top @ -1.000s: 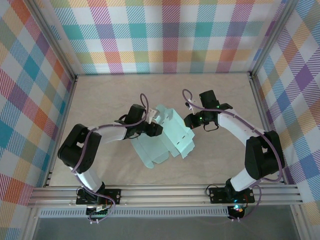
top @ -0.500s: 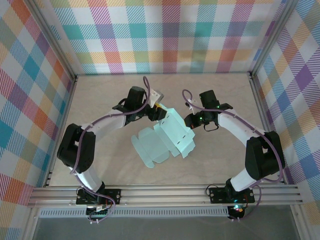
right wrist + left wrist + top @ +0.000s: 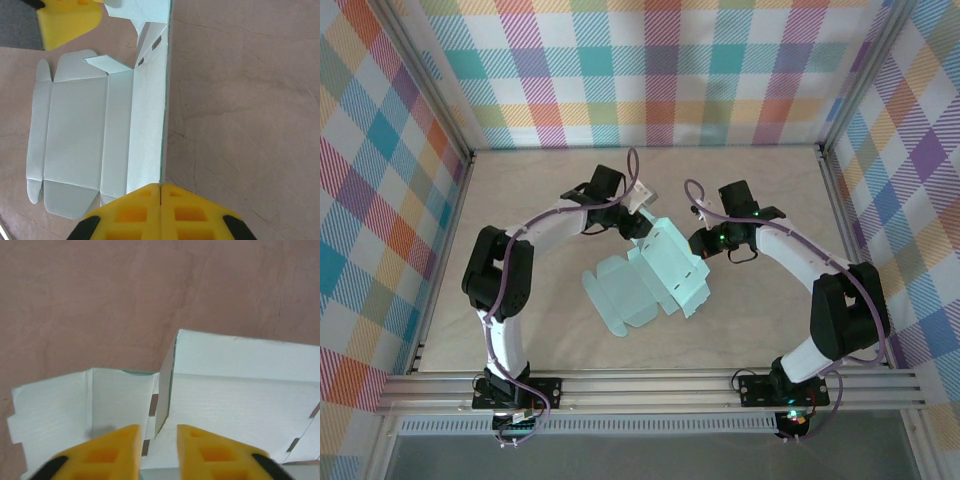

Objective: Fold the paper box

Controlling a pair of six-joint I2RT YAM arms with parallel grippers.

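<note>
The paper box (image 3: 650,280) is a pale mint die-cut blank lying partly flat mid-table, with its right-hand panels raised. My right gripper (image 3: 700,243) is shut on the edge of one upright panel; in the right wrist view the gripper (image 3: 161,186) pinches that panel edge-on, and the flat blank (image 3: 75,130) spreads out to the left. My left gripper (image 3: 640,213) hovers at the blank's far end. In its wrist view the gripper (image 3: 159,432) stands narrowly open, with a raised flap (image 3: 165,390) of the box (image 3: 240,400) in the gap, touching neither finger.
The beige tabletop (image 3: 520,190) is enclosed by checkered walls (image 3: 380,200) and an aluminium rail (image 3: 650,385) along the near edge. Bare table lies to the left, behind and to the right of the box. The left arm's yellow finger (image 3: 70,17) shows at the top of the right wrist view.
My left arm has swung from over the blank's left part to its far end, and its jaws have narrowed. The right gripper has kept its hold without moving.
</note>
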